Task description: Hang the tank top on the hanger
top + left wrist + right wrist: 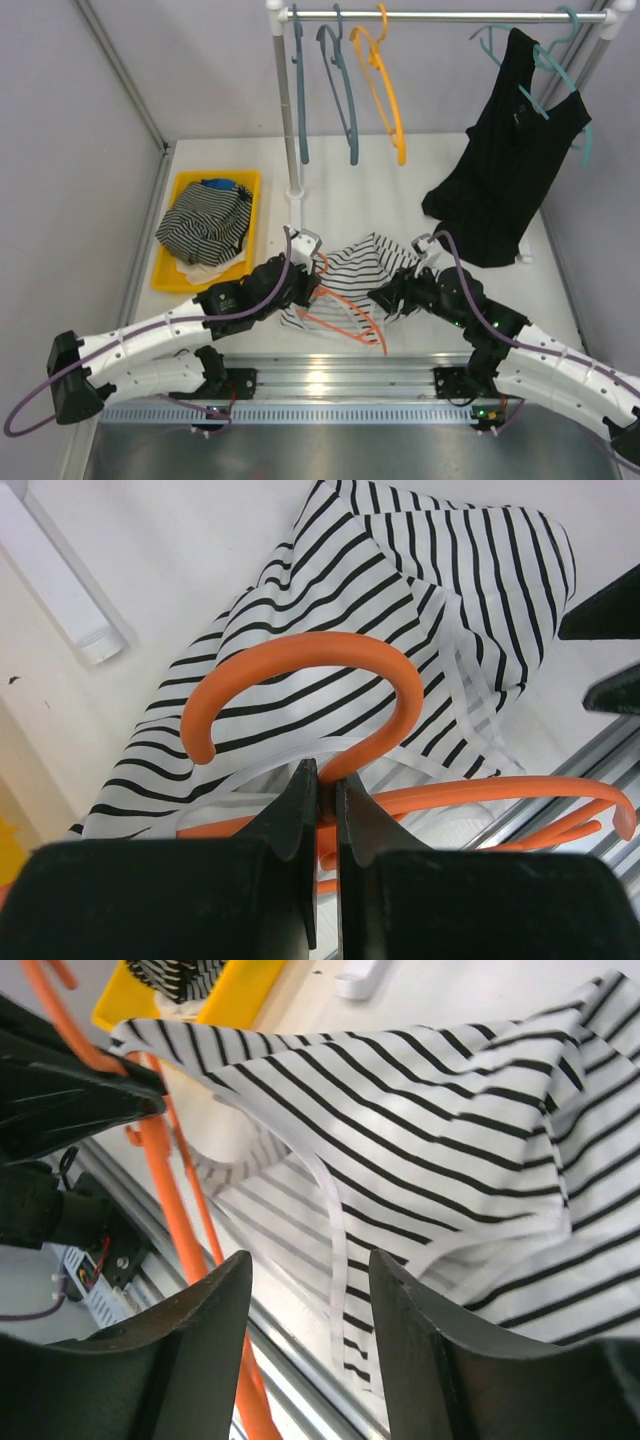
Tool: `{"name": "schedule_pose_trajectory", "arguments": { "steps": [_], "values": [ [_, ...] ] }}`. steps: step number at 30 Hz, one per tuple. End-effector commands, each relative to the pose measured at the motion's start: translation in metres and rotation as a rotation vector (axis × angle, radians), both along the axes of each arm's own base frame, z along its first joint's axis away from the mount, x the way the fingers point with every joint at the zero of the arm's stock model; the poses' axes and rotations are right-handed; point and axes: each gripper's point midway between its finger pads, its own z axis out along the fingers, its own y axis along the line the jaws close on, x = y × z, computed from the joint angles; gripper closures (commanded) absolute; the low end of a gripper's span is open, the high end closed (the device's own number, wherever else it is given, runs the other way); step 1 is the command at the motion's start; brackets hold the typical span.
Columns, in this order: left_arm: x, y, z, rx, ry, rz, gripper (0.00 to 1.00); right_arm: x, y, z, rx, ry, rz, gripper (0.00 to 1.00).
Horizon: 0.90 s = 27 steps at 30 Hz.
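Note:
The white tank top (362, 268) with thin black stripes lies crumpled on the table between my arms. It also shows in the left wrist view (400, 590) and the right wrist view (450, 1130). My left gripper (312, 275) is shut on the red-orange hanger (345, 315), pinching the neck just below its hook (300, 670). The hanger's frame (175, 1210) lies partly under the top's near edge. My right gripper (392, 300) is open and empty, jaws apart (310, 1270) over a white-edged strap (335, 1260) at the top's near hem.
A yellow tray (175, 272) holding a darker striped garment (205, 225) sits at the left. Behind is a rail (440, 16) with two teal-blue hangers (340, 85), a yellow-amber hanger (385, 90) and a black top (510, 150) on a teal hanger. The rail's post (290, 120) stands mid-table.

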Motion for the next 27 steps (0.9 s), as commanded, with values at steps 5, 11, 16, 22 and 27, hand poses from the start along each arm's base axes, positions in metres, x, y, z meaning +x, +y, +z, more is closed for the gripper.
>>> {"name": "schedule_pose_trajectory", "arguments": {
  "steps": [5,11,16,22,27],
  "values": [
    [-0.009,-0.003,0.025,-0.043,-0.065,-0.089,1.00,-0.012,-0.016,-0.040,-0.157,0.183,-0.041,0.69],
    [-0.005,0.001,0.018,-0.003,-0.059,-0.048,1.00,-0.029,-0.010,-0.075,-0.239,0.251,0.030,0.72],
    [-0.004,0.003,0.020,-0.018,-0.068,-0.035,1.00,-0.037,-0.003,-0.093,-0.255,0.280,0.077,0.70],
    [-0.004,0.004,0.018,-0.015,-0.064,-0.028,1.00,-0.048,0.003,-0.113,-0.287,0.320,0.125,0.64],
    [-0.004,0.005,0.017,-0.015,-0.062,-0.019,1.00,-0.050,0.010,-0.116,-0.270,0.324,0.145,0.60]
  ]
}}
